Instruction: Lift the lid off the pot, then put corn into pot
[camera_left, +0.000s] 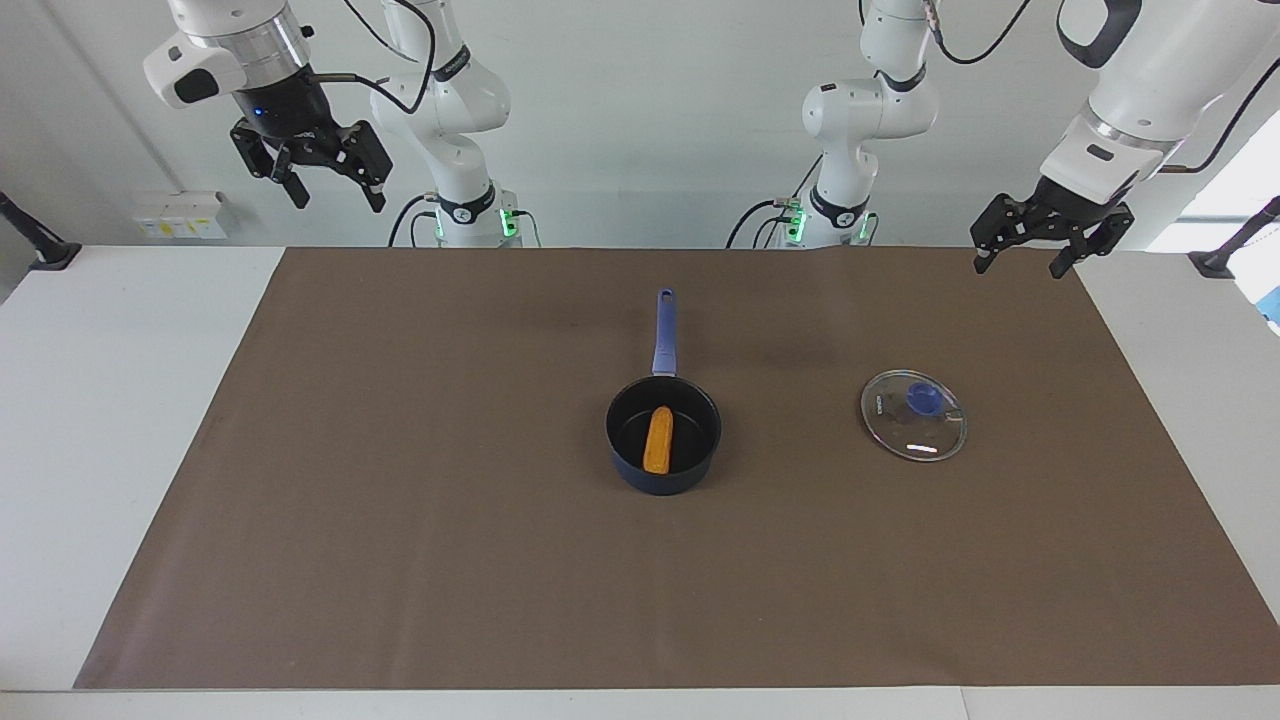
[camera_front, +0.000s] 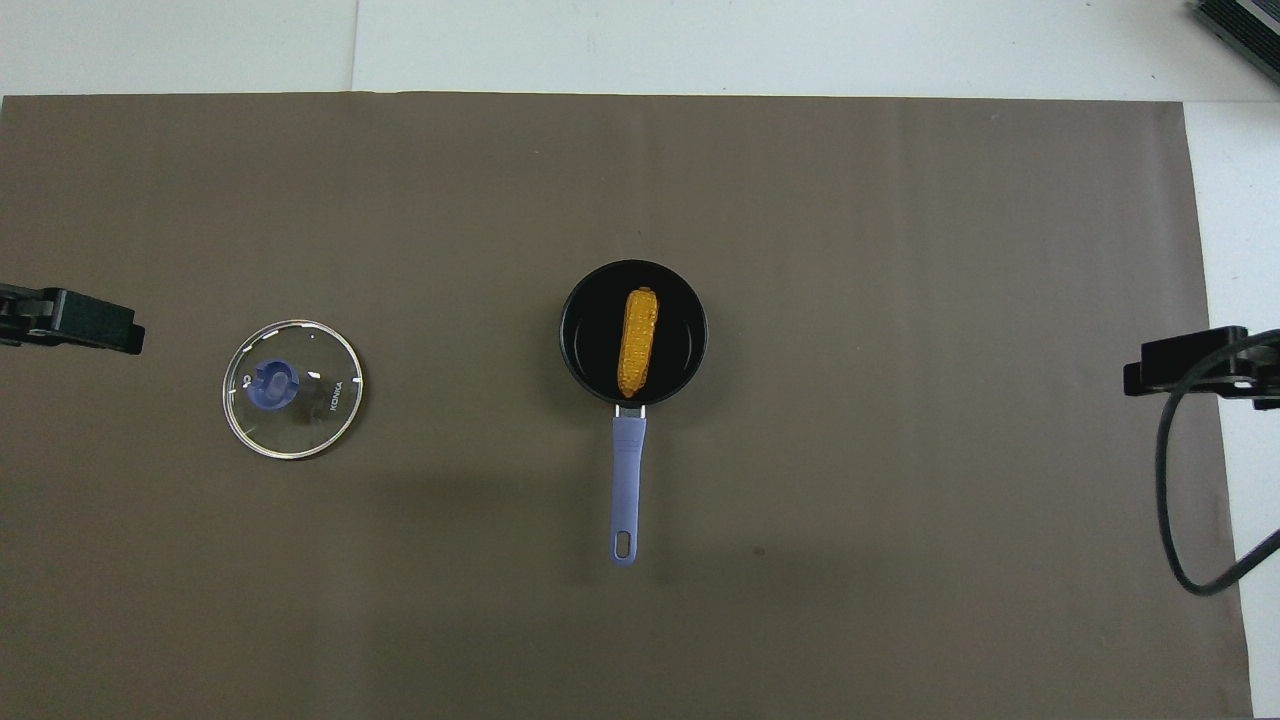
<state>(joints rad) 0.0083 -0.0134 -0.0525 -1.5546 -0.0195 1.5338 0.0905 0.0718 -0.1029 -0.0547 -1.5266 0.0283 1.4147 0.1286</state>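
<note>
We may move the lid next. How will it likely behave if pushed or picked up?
The lid lies flat on the brown mat, so it should slide, not roll. It looks like glass, probably fragile and slippery. Its blue knob seems the surest grip.

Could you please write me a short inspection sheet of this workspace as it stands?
Surface: brown mat on a white table.
Job's things: corn lies in the pot; lid flat on the mat, toward the left arm's end.
Clutter: nothing seen.
Grippers: left gripper and right gripper raised, fingers open, empty.
Cables: black cable loops from the right arm.
Surroundings: white wall; wall sockets.
</note>
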